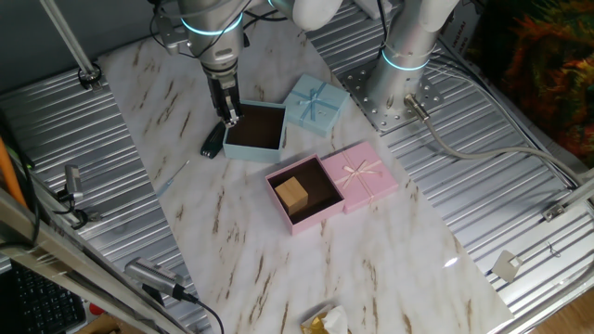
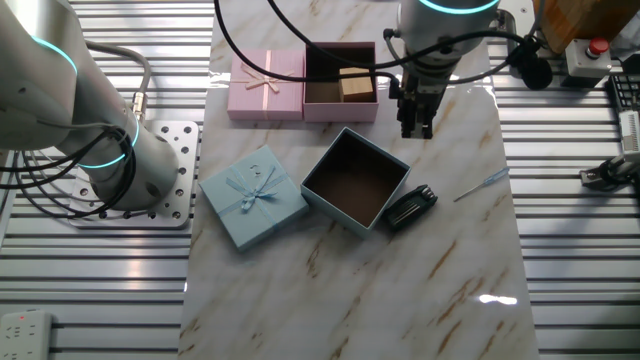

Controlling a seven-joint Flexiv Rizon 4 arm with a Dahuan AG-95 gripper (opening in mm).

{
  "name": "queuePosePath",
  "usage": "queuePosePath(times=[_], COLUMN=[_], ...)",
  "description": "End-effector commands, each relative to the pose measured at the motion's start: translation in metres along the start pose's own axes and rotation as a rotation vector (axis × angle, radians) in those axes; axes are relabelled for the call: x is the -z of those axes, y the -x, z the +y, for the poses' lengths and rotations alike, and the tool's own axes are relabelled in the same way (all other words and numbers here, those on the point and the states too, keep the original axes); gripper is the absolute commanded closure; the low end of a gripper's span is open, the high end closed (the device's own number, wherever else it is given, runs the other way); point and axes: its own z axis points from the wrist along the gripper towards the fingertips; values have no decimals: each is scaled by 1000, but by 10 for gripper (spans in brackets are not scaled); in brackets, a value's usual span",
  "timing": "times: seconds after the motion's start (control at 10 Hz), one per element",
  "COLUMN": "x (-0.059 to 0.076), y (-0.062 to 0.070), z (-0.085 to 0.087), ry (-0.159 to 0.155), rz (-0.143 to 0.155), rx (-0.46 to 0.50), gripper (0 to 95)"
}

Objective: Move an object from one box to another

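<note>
Cube [image 1: 290, 193] sits inside the pink box [image 1: 283, 211], roughly mid-desk, offset toward one inner wall; in the other fixed view the cube [image 2: 350, 85] is against the side of the pink box [image 2: 340, 108] away from its lid. Not grasped. Blue box [image 1: 254, 130] is empty, nearer the arm-base end of the desk; blue box [image 2: 356, 180] wall touches or nearly touches a flat black item [image 2: 410, 207]. Pink lid [image 1: 364, 174] lies just beside the pink box, blue lid [image 1: 316, 102] just beside the blue one.

Gripper [image 1: 228, 115] hangs over the rim of the blue box in one view; the other view puts the gripper [image 2: 418, 122] between the two boxes, nearer the pink one. Holding nothing. Jaws look close together, but too small to say if shut or slightly apart: cannot tell.

Step in hand, by my read: reach for the cube. To do well: open jaws before descending, centre over the cube, align fingers with two free faces, not the face close to the wall. Come straight down to clear the pink rim. Lift high enough before crossing to the blue box. Risk: finger catching the wall and dragging the light box.
</note>
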Motion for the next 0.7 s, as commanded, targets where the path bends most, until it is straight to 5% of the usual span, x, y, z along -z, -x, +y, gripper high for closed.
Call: queuePosePath(times=[0.1, 0.7], x=[0, 0], y=[0, 0], z=[0, 0], ry=[0, 1], rz=[1, 1], rx=[-1, -3], gripper=[950, 950])
